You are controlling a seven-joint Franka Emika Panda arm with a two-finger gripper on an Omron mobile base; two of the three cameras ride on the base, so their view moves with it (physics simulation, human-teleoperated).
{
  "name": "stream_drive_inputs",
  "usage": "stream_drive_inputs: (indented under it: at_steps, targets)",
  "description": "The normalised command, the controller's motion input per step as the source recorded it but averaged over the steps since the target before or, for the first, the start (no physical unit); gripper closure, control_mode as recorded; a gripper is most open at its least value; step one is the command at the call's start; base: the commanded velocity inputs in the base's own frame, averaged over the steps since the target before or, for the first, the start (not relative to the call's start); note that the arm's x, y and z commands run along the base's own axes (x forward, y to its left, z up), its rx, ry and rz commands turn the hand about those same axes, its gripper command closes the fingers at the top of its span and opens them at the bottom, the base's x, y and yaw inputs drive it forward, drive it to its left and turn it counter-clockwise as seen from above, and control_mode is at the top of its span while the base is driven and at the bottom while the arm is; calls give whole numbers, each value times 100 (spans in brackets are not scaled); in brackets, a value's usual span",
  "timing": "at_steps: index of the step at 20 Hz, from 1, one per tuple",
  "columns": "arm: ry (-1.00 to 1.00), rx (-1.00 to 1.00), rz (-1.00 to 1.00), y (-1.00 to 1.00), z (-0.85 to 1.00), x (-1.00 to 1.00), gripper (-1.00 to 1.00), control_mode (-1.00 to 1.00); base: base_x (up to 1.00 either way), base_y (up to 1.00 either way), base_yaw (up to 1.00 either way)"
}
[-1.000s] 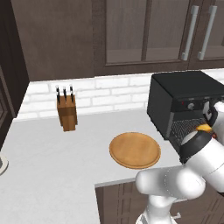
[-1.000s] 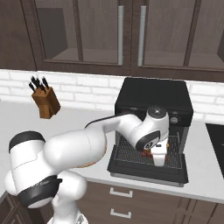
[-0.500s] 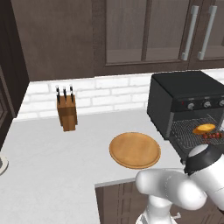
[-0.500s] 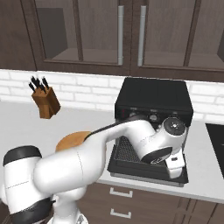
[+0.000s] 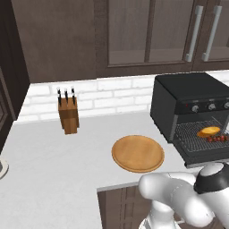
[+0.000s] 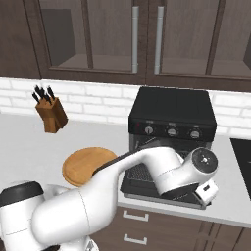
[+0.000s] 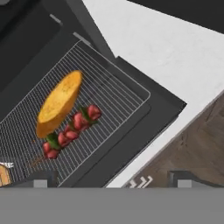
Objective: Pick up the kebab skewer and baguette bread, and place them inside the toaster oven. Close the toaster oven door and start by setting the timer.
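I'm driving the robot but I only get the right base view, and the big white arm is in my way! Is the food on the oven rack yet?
Observer: Yes. In the hand view the baguette bread lies on the wire rack.
Operator: And the meat stick?
Observer: The kebab skewer lies right beside the bread on that rack, along its side.
Operator: Is the door shut?
Observer: No. In the left base view the toaster oven is open, with the toaster oven door dropped flat in front.
Operator: Is the hand holding anything?
Observer: No. The gripper is open, with nothing between its tips.
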Motion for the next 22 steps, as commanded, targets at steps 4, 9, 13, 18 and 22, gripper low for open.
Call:
stream_drive_inputs:
  at_steps: [4,9,13,18,22]
  targets:
    - [-20,-13,42,2,-1,-23,-100,-100,0,0,0]
    - [-20,-11,44,0,0,-15,-100,-100,0,0,0]
    - [-24,-17,32,8,-7,-9,-100,-100,0,0,0]
    - [-20,-25,12,45,-7,0,-100,-100,0,0,0]
    - [-6,-22,-8,60,-9,0,-100,-100,0,0,0]
